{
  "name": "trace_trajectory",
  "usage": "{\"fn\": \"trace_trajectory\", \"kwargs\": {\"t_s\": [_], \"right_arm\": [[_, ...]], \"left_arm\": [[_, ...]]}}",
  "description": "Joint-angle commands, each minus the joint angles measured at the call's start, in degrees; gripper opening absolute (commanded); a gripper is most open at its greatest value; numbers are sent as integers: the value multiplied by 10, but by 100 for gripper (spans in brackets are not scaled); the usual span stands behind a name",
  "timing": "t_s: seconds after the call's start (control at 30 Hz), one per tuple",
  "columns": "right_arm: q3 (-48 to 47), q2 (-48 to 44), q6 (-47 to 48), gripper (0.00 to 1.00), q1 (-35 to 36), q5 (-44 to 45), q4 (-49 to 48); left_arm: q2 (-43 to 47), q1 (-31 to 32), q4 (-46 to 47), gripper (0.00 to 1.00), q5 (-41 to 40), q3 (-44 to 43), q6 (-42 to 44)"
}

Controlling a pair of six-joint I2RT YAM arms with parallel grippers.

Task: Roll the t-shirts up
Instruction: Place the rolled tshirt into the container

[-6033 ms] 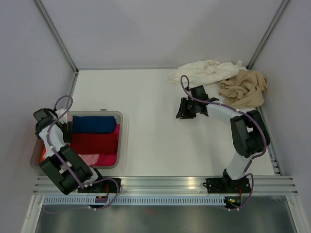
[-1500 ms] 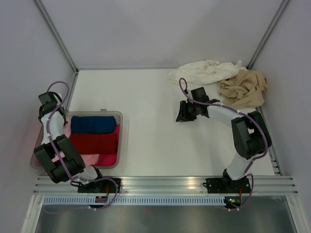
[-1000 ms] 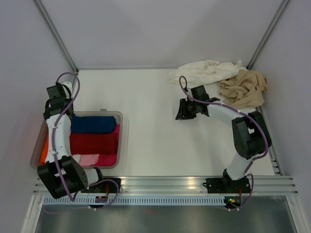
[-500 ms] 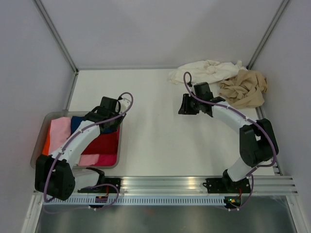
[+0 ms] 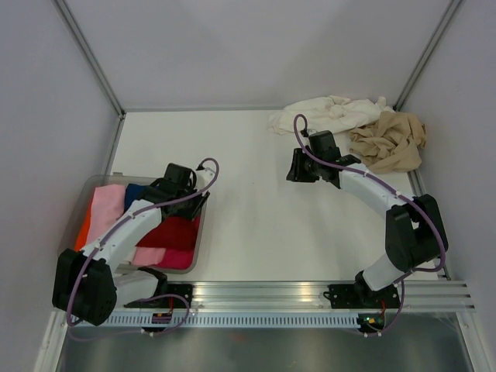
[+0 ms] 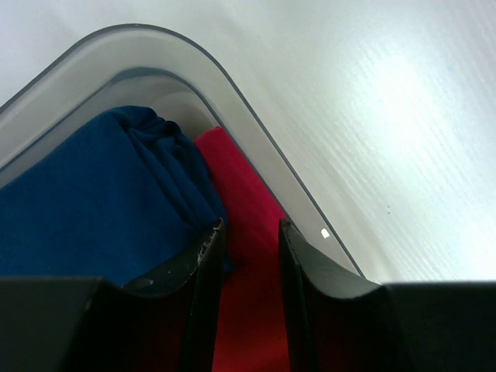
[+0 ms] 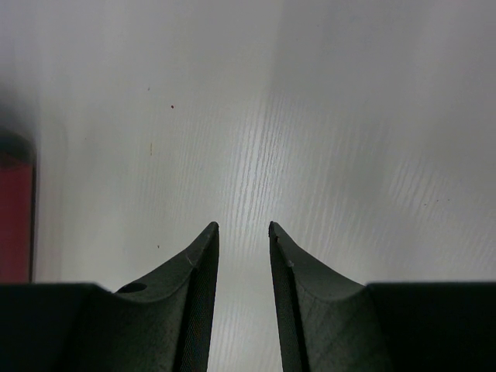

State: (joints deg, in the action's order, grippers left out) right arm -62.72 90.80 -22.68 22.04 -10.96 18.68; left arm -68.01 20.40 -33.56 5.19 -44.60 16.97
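Note:
A cream-white t-shirt (image 5: 325, 112) and a tan-beige t-shirt (image 5: 391, 141) lie crumpled at the table's far right corner. A light pink t-shirt (image 5: 105, 209) lies in the left part of the clear tray (image 5: 203, 232). My left gripper (image 5: 188, 198) hangs over the tray's far right corner. In the left wrist view my left gripper (image 6: 249, 226) is open and holds nothing, with a blue roll (image 6: 93, 194) and a red roll (image 6: 248, 256) below. My right gripper (image 5: 294, 170) is open over bare table, in front of the cream-white t-shirt. The right wrist view shows my right gripper (image 7: 243, 226) empty.
The tray also holds a blue roll (image 5: 138, 192), a red roll (image 5: 174, 231), a pale pink roll (image 5: 151, 254) and orange cloth (image 5: 80, 232). Grey walls close in the table on three sides. The tray rim (image 6: 256, 147) curves just ahead of my left fingers.
My left arm swung from the tray's far left side across to its far right corner, closing partway. The pink t-shirt now shows in the tray. My right gripper shifted slightly farther back.

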Motion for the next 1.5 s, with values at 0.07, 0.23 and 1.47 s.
{"fn": "trace_trajectory", "kwargs": {"t_s": [0.07,0.23,1.47], "right_arm": [[-24,-19,5,39,3,20,9],[-20,-19,5,39,3,23,7],[-1,-32,15,40,5,15,9]], "left_arm": [[-11,16,32,40,63,0,2],[-13,16,26,50,57,-21,10],[-32,59,-82,42,157,-145,-10]]}}
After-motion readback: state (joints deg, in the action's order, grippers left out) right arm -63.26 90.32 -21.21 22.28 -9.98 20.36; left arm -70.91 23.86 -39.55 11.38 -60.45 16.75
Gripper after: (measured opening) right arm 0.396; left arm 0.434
